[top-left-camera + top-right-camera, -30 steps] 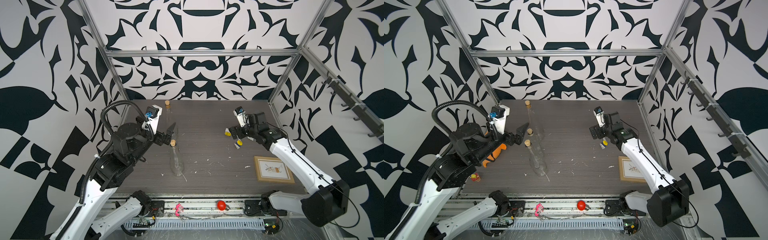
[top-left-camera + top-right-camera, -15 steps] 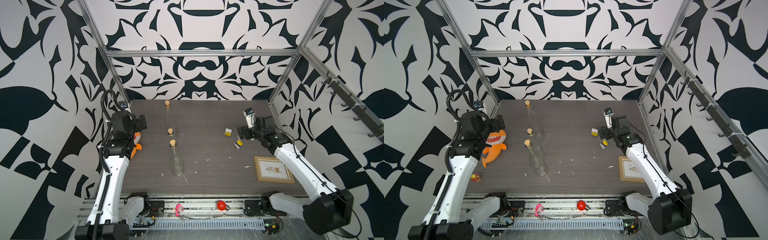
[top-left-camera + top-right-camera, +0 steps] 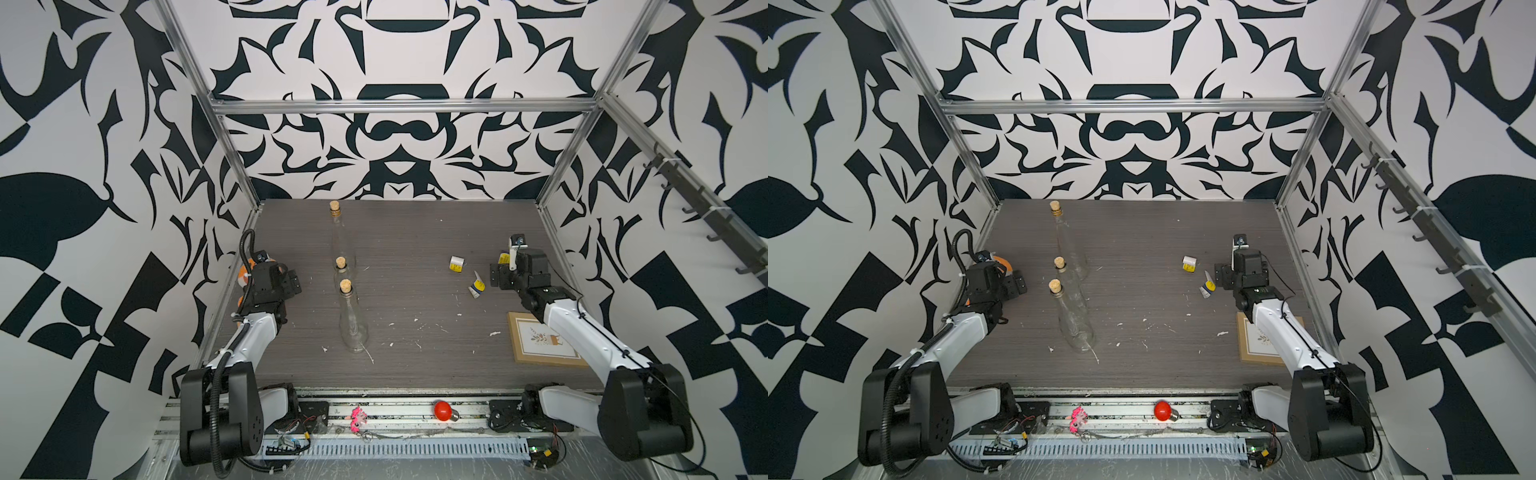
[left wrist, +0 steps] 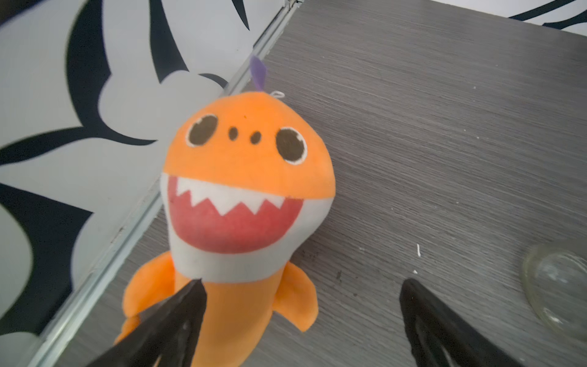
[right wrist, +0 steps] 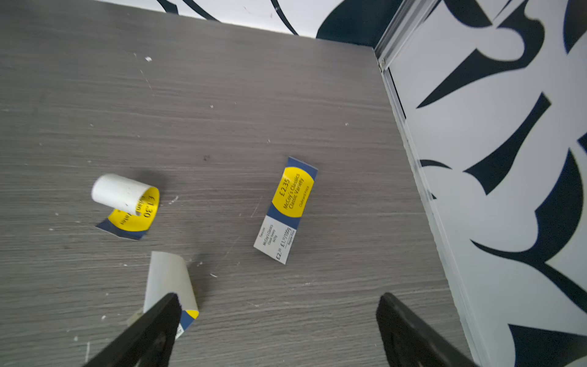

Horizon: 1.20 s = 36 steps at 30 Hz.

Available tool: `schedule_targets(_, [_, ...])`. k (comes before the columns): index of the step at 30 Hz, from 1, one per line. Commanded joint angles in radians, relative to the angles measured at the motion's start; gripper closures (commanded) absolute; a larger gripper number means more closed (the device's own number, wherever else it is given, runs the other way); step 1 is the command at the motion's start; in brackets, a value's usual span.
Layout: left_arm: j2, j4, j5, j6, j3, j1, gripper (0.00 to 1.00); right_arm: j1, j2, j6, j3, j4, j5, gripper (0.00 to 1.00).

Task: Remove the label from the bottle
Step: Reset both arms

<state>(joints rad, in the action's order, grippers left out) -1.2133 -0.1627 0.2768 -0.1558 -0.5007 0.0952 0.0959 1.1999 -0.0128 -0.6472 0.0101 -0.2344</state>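
Three clear glass bottles with cork stoppers stand in a row left of centre: front [image 3: 353,328], middle [image 3: 341,266], back [image 3: 337,220]. Their glass looks bare. Three loose yellow-and-blue labels lie at the right: a curled one [image 5: 127,203], a flat one [image 5: 287,209] and a half-rolled one [image 5: 170,282]. My right gripper [image 3: 498,276] hovers open just beside them [image 5: 279,311], holding nothing. My left gripper [image 3: 292,283] is open by the left wall [image 4: 300,302], apart from the bottles, with nothing between its fingers.
An orange shark plush [image 4: 247,178] lies against the left wall under my left gripper. A framed picture [image 3: 540,345] lies at the front right. A red bulb [image 3: 443,410] and a pink trinket [image 3: 357,417] sit on the front rail. White scraps dot the tabletop.
My left arm has swung away from the bottles to the left wall and lowered over the plush. My right gripper has drawn back rightwards from the labels. Both stayed open.
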Motion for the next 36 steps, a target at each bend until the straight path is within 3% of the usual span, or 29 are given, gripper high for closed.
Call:
schedule_targets(1, [-0.026, -0.296, -0.074, 0.003, 0.059, -0.002, 0.01, 0.002, 0.019, -0.007, 0.089, -0.31, -0.053, 0.01])
schedule_targets(5, [-0.096, -0.48, -0.13, 0.013, 0.132, -0.009, 0.01, 0.002, 0.106, -0.053, 0.183, -0.549, -0.048, 0.01])
schedule_targets(9, [-0.156, -0.658, -0.219, 0.012, 0.188, -0.027, 0.01, 0.002, 0.154, -0.092, 0.129, -0.471, -0.076, 0.01])
schedule_targets(14, [-0.294, -0.869, -0.244, 0.049, 0.215, -0.049, 0.01, -0.001, 0.16, -0.094, 0.202, -0.596, -0.115, 0.01])
schedule_targets(16, [-0.303, -0.844, -0.264, 0.057, 0.198, -0.05, 0.01, 0.0, 0.181, -0.086, 0.194, -0.587, -0.105, 0.01])
schedule_targets(19, [-0.333, -0.841, -0.286, 0.064, 0.185, -0.055, 0.01, 0.001, 0.218, -0.101, 0.256, -0.733, -0.146, 0.0])
schedule_targets(21, [-0.352, -0.89, -0.278, 0.071, 0.196, -0.059, 0.01, 0.001, 0.195, -0.086, 0.265, -0.72, -0.125, 0.0])
schedule_targets(28, [-0.348, -0.811, -0.339, 0.101, 0.158, -0.062, 0.01, 0.001, 0.186, -0.098, 0.288, -0.753, -0.123, 0.0])
schedule_targets(36, [-0.35, -0.775, -0.393, 0.117, 0.136, -0.061, 0.01, -0.018, 0.265, -0.102, 0.153, -0.572, -0.028, 0.0])
